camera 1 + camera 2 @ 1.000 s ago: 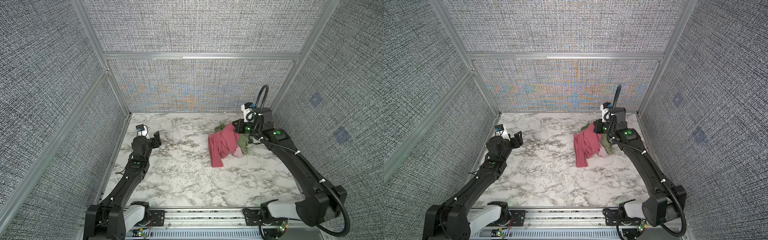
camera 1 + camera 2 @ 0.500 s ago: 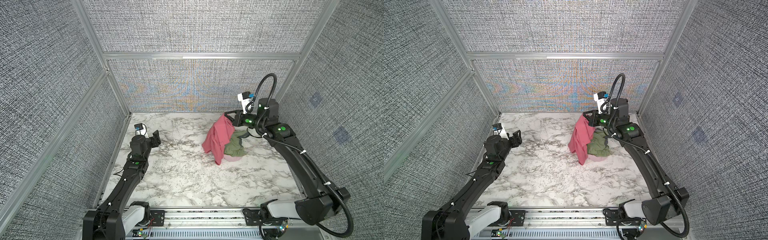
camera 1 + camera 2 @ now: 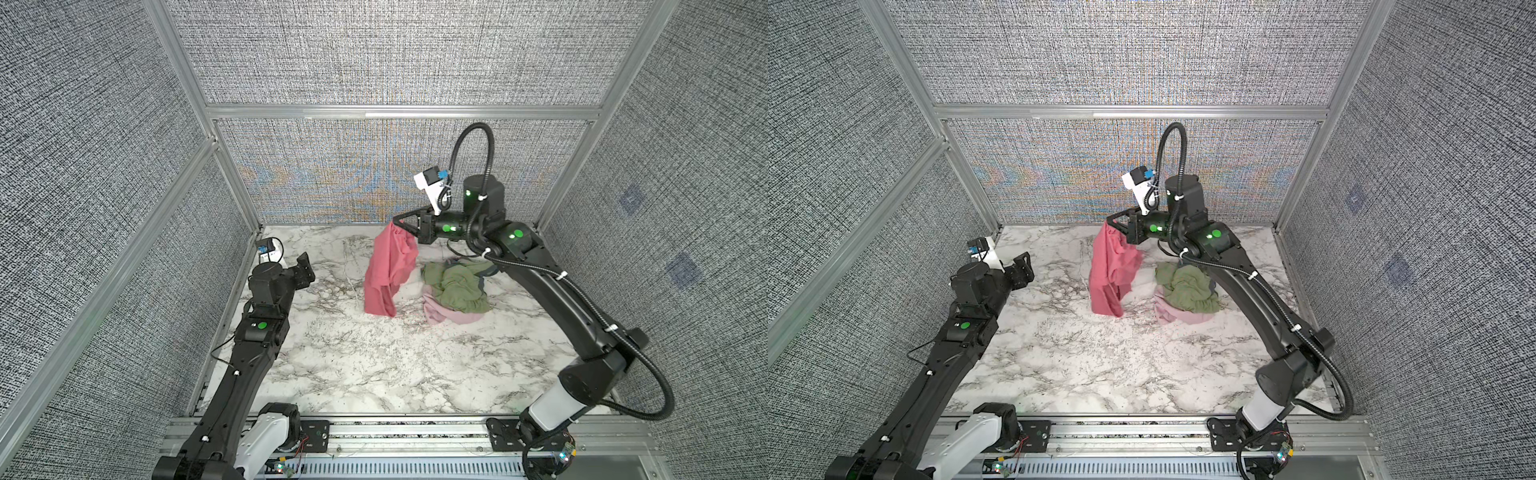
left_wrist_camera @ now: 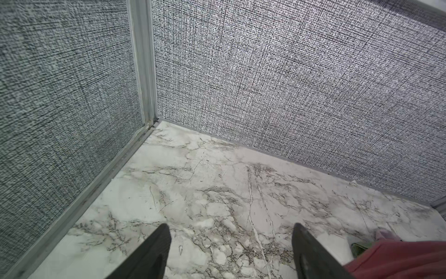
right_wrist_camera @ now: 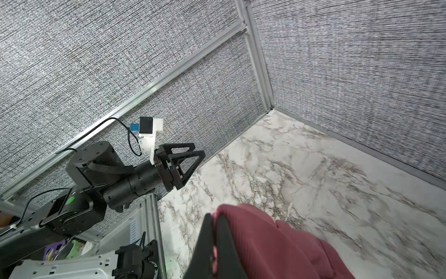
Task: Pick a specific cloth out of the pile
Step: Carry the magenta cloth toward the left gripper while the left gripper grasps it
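Observation:
The deep rose-red cloth (image 3: 388, 266) (image 3: 1111, 266) hangs from my right gripper (image 3: 395, 220) (image 3: 1111, 222), which is shut on its top edge. In the right wrist view the fingers pinch the cloth (image 5: 265, 241) at the gripper (image 5: 213, 217). The cloth's lower end reaches down to the marble; I cannot tell if it touches. It hangs just left of the pile (image 3: 455, 291) (image 3: 1187, 291) and apart from it. My left gripper (image 3: 305, 268) (image 3: 1023, 266) (image 4: 230, 225) is open and empty near the left wall. A corner of the cloth (image 4: 398, 258) shows in its wrist view.
In the pile an olive-green cloth (image 3: 457, 286) lies on a pale pink one (image 3: 453, 316), with a grey-blue edge (image 3: 484, 272) behind. Fabric-covered walls close the marble table (image 3: 374, 365) at the left, back and right. A metal rail (image 3: 395, 432) runs along the front.
My right gripper has risen and swung left with the rose-red cloth, drawing it off the pile until it hangs free. The left gripper has opened a little wider.

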Robot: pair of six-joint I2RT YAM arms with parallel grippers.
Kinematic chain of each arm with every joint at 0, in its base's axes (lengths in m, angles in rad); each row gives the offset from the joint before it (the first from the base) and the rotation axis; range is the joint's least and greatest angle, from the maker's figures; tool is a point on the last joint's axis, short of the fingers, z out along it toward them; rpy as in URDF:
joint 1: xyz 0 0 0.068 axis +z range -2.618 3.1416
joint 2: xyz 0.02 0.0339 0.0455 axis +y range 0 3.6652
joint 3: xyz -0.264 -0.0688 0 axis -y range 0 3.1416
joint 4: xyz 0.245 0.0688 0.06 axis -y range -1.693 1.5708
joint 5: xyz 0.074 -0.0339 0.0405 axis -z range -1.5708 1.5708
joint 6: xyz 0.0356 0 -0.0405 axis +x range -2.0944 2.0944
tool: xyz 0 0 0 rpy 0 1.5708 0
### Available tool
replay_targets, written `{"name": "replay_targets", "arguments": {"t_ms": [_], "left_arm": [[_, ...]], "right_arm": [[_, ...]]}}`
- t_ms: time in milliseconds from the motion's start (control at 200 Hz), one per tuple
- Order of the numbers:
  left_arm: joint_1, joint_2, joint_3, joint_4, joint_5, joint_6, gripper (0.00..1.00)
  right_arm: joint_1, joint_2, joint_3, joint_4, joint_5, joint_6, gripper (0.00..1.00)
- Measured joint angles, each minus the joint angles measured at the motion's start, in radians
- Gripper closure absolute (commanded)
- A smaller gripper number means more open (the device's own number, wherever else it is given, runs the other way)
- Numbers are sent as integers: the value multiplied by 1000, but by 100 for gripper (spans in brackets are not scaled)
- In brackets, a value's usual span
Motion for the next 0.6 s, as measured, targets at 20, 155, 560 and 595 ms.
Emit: {"name": "replay_targets", "arguments": {"t_ms": [20,155,560,595], "left_arm": [[0,-8,6,-13,-5,0,18],[2,-69,37,-78,-51,0,17],[16,-156,92,-209,-139,18,15],[16,-157,91,-209,-144,19,15]], "right_arm": [[10,19,18,3,-4,0,100],[77,166,152,26,-26,1,100],[195,494,449,92,-146,93,100],[195,500,441,105,-149,103,100]]}}
